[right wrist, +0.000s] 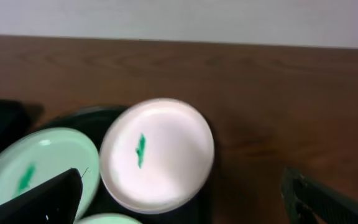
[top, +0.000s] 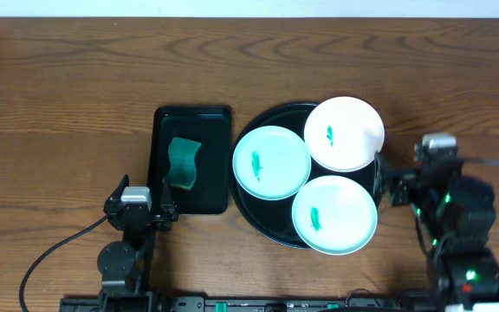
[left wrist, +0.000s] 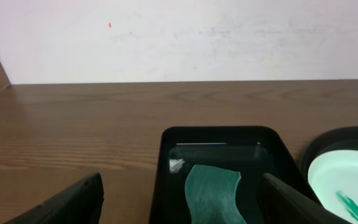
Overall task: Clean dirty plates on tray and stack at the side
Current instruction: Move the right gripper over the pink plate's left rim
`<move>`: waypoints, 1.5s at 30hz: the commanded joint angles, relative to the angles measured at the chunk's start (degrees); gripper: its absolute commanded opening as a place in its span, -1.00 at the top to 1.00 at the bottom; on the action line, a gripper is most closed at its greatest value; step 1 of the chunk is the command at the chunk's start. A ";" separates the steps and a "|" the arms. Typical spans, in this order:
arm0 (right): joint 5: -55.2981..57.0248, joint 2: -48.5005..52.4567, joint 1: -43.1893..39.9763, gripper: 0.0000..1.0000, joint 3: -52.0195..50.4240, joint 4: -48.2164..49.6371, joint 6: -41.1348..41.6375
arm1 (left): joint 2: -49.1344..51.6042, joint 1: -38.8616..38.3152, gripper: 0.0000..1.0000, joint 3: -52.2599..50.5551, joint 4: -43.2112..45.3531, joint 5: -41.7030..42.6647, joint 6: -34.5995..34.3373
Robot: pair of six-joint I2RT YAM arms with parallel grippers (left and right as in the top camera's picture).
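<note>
The round black tray (top: 251, 211) holds three plates, each with a green smear at its centre. A mint plate (top: 271, 162) lies at the left, a white plate (top: 344, 133) at the back right and a second mint plate (top: 334, 214) at the front. My right gripper (top: 386, 180) hangs open just right of the tray; in its wrist view the white plate (right wrist: 157, 152) sits ahead between the spread fingers (right wrist: 42, 199). My left gripper (top: 141, 194) is open at the near end of a rectangular tray, nothing between its fingers.
A green wavy sponge (top: 183, 163) lies in the small rectangular black tray (top: 193, 117), left of the round tray. The left wrist view shows the sponge (left wrist: 213, 193) just ahead and a mint plate (left wrist: 347, 180) at the right edge. Brown wooden table (top: 59, 87) surrounds both trays.
</note>
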 commanded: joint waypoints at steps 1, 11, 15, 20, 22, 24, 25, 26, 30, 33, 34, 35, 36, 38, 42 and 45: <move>-5.60 7.72 0.24 -0.98 10.54 -3.52 1.11 | -0.33 0.31 -0.58 -0.55 -2.29 2.29 0.35; -11.93 28.22 0.28 -0.99 39.67 -22.21 1.51 | -0.33 0.31 -0.59 -0.55 -2.29 2.29 0.35; -16.15 28.98 0.28 -0.98 40.22 -18.08 3.02 | -0.33 0.31 -0.59 -0.55 -2.29 2.29 0.35; -17.92 28.98 0.28 -0.56 40.22 -18.45 2.99 | -0.33 0.31 -0.59 -0.55 -2.29 2.29 0.35; -17.90 29.00 0.28 0.06 40.17 -19.56 3.15 | -0.33 0.31 -0.58 -0.55 -2.29 2.29 0.35; -17.90 29.20 0.28 0.59 40.04 -20.41 5.25 | -0.33 0.31 -0.58 -0.55 -2.29 2.29 0.35; -17.90 29.38 0.28 0.79 39.95 -20.83 6.40 | -0.33 0.31 -0.59 -0.55 -2.29 2.29 0.33; -17.90 29.66 0.31 0.83 39.71 -21.29 7.56 | -0.33 0.31 -0.59 -0.55 -2.29 2.29 0.35; -17.86 30.88 0.44 0.97 38.42 -22.77 7.87 | -0.33 0.31 -0.59 -0.55 -2.29 2.29 0.35; -17.53 32.41 1.36 0.93 37.75 -23.37 7.72 | -0.33 0.31 -0.59 -0.55 -2.29 2.29 0.35; -17.03 33.16 1.81 0.86 37.55 -23.39 7.72 | -0.33 0.31 -0.59 -0.55 -2.29 2.29 0.33; -16.68 33.88 2.29 0.78 37.38 -23.39 7.69 | -0.33 0.31 -0.59 -0.55 -2.29 2.29 0.35; -16.13 34.95 3.10 0.61 37.09 -23.39 7.72 | -0.33 0.31 -0.58 -0.55 -2.29 2.29 0.35; -15.41 36.76 4.59 0.50 36.61 -23.37 7.69 | -0.33 0.31 -0.59 -0.55 -2.29 2.29 0.35; -12.22 40.81 7.69 0.46 36.20 -23.26 7.69 | -0.33 0.31 -0.58 -0.55 -2.29 2.29 0.35; -10.45 43.87 9.57 0.46 36.20 -22.88 7.69 | -0.33 0.31 -0.59 -0.55 -2.29 2.29 0.35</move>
